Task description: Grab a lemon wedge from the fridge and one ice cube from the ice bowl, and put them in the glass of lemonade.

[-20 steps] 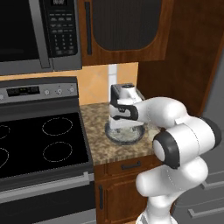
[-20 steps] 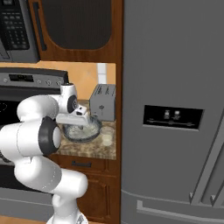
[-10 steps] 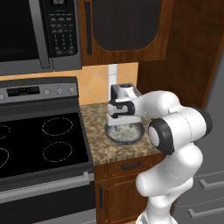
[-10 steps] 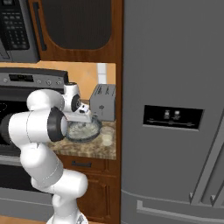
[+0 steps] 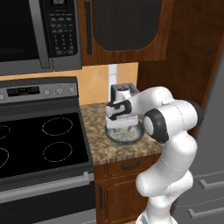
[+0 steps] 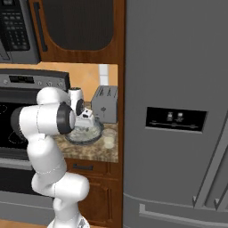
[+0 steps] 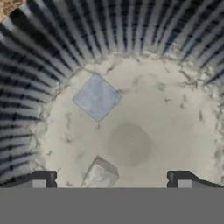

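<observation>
The ice bowl (image 5: 131,138) (image 6: 79,140) sits on the speckled counter in front of the toaster. My gripper (image 5: 117,123) (image 6: 83,126) hangs straight down into it, open, holding nothing. In the hand view the bowl's ribbed wall (image 7: 65,43) rings a whitish floor. One pale ice cube (image 7: 97,96) lies up and left of centre, and another ice cube (image 7: 100,175) lies low, between my gripper's (image 7: 111,181) tips and nearer the left one. The glass of lemonade (image 6: 108,139) stands just right of the bowl. The fridge (image 6: 178,89) is closed, so the lemon wedge is hidden.
A grey toaster (image 5: 124,91) (image 6: 105,103) stands against the wall behind the bowl. The black stove top (image 5: 39,140) lies left of the counter, with a microwave (image 5: 39,35) above it. A wooden panel separates counter and fridge.
The arm's elbow has swung in over the counter edge. The hand has stayed over the bowl and sunk slightly. The jaws have stayed wide.
</observation>
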